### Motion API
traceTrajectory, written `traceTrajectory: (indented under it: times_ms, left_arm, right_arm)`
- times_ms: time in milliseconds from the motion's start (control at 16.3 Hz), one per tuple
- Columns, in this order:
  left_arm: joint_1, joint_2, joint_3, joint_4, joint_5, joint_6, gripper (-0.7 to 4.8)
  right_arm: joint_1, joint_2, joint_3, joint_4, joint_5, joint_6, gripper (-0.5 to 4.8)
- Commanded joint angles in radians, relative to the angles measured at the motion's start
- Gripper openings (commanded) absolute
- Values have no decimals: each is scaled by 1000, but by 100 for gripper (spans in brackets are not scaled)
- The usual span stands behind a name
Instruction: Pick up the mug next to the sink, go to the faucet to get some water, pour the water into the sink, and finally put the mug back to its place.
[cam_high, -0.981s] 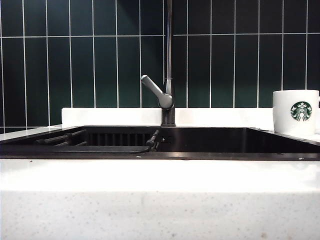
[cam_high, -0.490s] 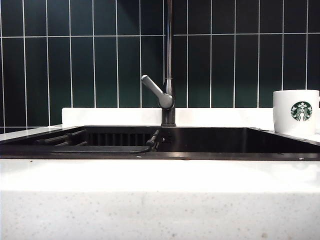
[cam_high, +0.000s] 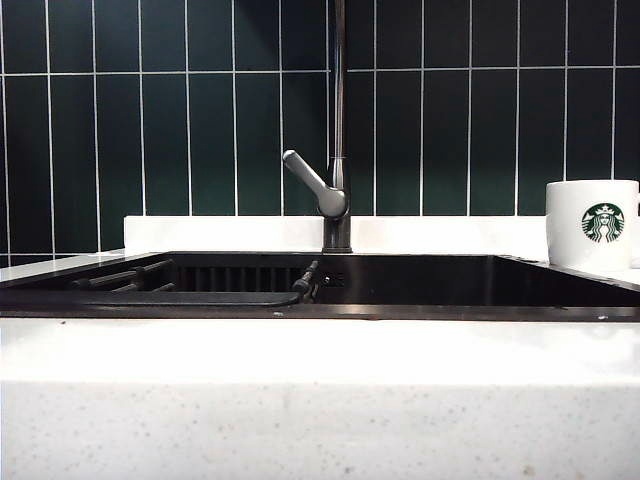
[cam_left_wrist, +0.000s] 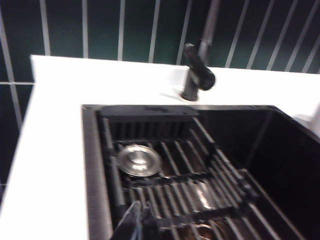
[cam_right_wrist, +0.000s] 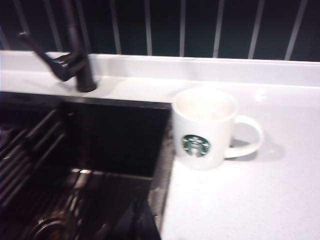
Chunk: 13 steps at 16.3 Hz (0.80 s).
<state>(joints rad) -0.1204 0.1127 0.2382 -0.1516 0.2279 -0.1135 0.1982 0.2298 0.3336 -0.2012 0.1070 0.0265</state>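
The white mug (cam_high: 592, 224) with the green logo stands upright on the counter at the right end of the black sink (cam_high: 420, 283). It also shows in the right wrist view, mug (cam_right_wrist: 204, 127), close to the sink's rim (cam_right_wrist: 162, 165), handle turned away from the basin. The dark faucet (cam_high: 339, 120) rises behind the sink's middle, its lever (cam_high: 312, 182) angled up to the left. No water is in view. My left gripper (cam_left_wrist: 140, 211) hangs shut over the rack in the sink. My right gripper (cam_right_wrist: 137, 214) is shut and empty, short of the mug. Neither gripper appears in the exterior view.
A black slatted rack (cam_left_wrist: 170, 175) fills the left half of the basin, with a round metal strainer (cam_left_wrist: 139, 160) on it. White speckled countertop (cam_right_wrist: 250, 200) surrounds the sink, and a dark green tiled wall (cam_high: 150, 120) stands close behind the faucet.
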Motion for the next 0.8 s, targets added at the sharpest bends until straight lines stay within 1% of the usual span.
traceTrajectory:
  times_ms: [61,123,245,368,490,613,674,736,797]
  left_arm:
    - [0,-15,-54,96,-6,27,-6]
    - [0,-24,-81,135,-7,19,-6]
    - [0,-35,-116,156,-15,19,-6]
    - [0,-58,-140,166,-57,19,-6]
    - [0,-99,-153,177,-60,20,-6]
    - [0,-106,-155,186,-43,20,-6]
    - [1,-106,-155,181,-41,24,-6]
    - [1,-106,-155,175,-51,55,-6]
    - [1,-106,-156,172,-52,62,-6]
  right_arm:
    - [0,-36,-63,95,58,-9,-6]
    - [0,-60,-100,130,62,-8,-6]
    - [0,-100,-147,163,80,-8,-6]
    - [0,-147,-184,169,105,-23,-6]
    - [0,-198,-212,171,104,-55,-6]
    - [0,-232,-223,166,112,-55,-6]
    - [0,-232,-224,163,113,-57,-6]
    - [0,-232,-224,155,112,-57,-6]
    - [0,-232,-226,153,112,-58,-6]
